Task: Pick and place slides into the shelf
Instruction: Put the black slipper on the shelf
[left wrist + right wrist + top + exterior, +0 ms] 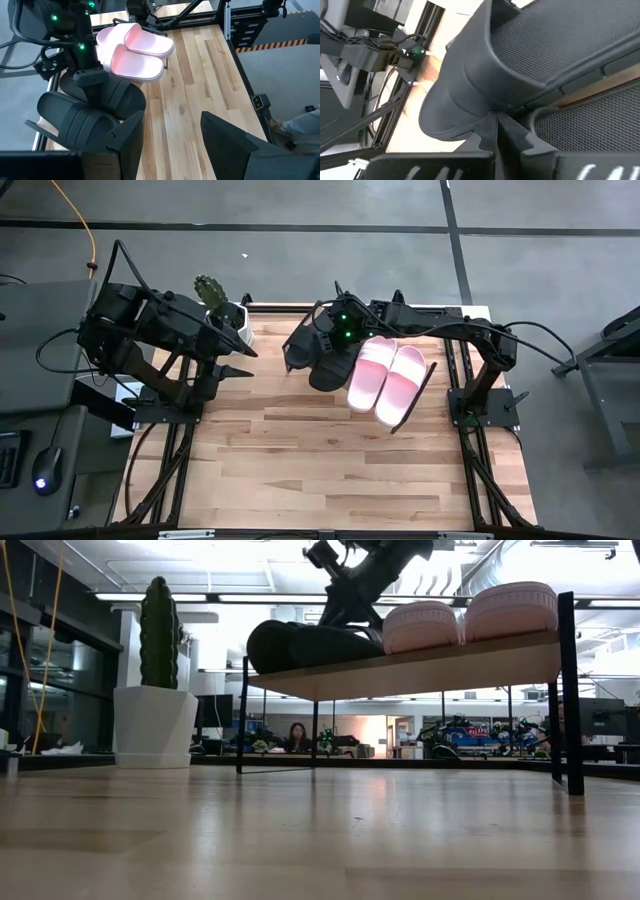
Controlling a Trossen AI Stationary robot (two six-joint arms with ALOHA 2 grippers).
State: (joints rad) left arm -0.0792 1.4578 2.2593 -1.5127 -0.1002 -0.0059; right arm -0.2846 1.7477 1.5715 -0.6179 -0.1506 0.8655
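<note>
At upper centre, my shut right gripper (318, 348) presses against a black slide (330, 368) on the shelf (428, 378); moving carelessly could slide it off.

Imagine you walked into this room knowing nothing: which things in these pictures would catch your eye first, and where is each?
First, the two pale pink slides with white edges lying side by side on the slanted light-wood shelf with a black wire frame at the table's far side, near the middle. Next to them lie the two plain black slides, with the right hand down at them. The green cactus in a white pot stands at the far left corner, by the waiting left hand.
</note>
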